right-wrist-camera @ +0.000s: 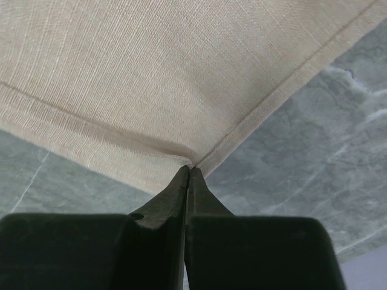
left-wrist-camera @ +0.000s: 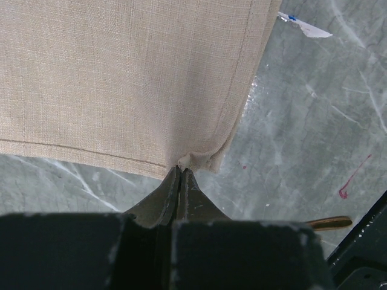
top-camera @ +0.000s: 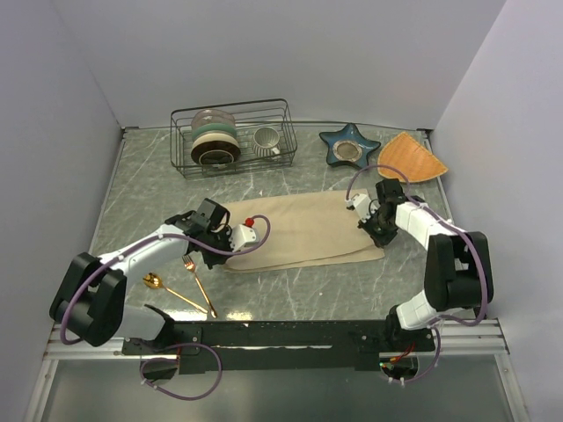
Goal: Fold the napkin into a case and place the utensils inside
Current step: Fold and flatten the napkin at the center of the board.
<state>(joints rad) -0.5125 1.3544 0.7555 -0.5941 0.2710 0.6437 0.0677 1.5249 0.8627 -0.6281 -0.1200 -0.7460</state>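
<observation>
The beige-tan napkin (top-camera: 303, 230) lies folded into a long band across the middle of the table. My left gripper (top-camera: 218, 253) is shut on its near left corner; in the left wrist view the fingertips (left-wrist-camera: 180, 170) pinch the puckered corner of the napkin (left-wrist-camera: 133, 78). My right gripper (top-camera: 376, 237) is shut on the right end, and the right wrist view shows the tips (right-wrist-camera: 189, 170) clamping a hemmed corner of the napkin (right-wrist-camera: 151, 78). The gold spoon (top-camera: 167, 288) and gold fork (top-camera: 199, 283) lie on the table near the left arm. No finished case shows.
A wire dish rack (top-camera: 233, 136) with plates and a cup stands at the back. A blue star-shaped dish (top-camera: 349, 146) and an orange woven mat (top-camera: 412, 158) sit at the back right. Grey walls close in the marble table (top-camera: 141, 189) on three sides.
</observation>
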